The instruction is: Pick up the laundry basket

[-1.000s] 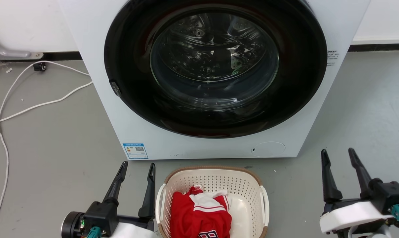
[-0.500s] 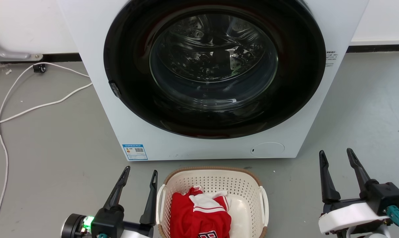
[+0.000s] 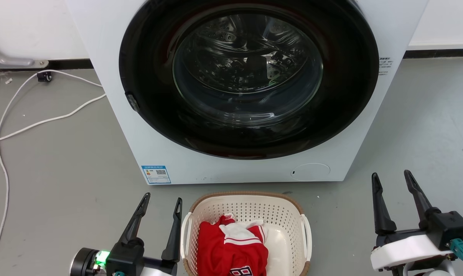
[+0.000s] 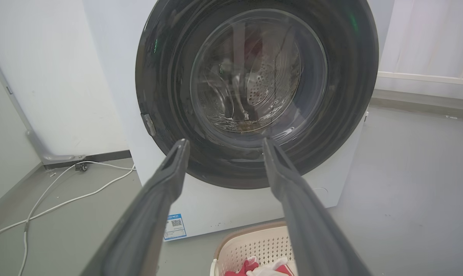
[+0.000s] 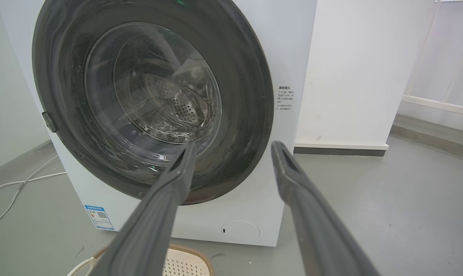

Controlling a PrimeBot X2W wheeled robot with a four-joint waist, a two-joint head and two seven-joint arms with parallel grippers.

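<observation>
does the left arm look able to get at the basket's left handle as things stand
Probably yes: the left gripper is open, its fingers well above the basket's left handle, with nothing between them. It must first come down a long way to the basket.

Bright even light; reflections on door glass [image 3: 246, 69]; wrist views edge-warped.

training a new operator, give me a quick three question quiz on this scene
1. True or false: the left hand grips a handle of the laundry basket.
2. What lies in the basket? A) a red and white garment B) grey towels C) nothing
3. Which is nearer the basket: the left hand or the right hand?
Key: 1 false, both hands are open and hold nothing; 2 A; 3 left.
</observation>
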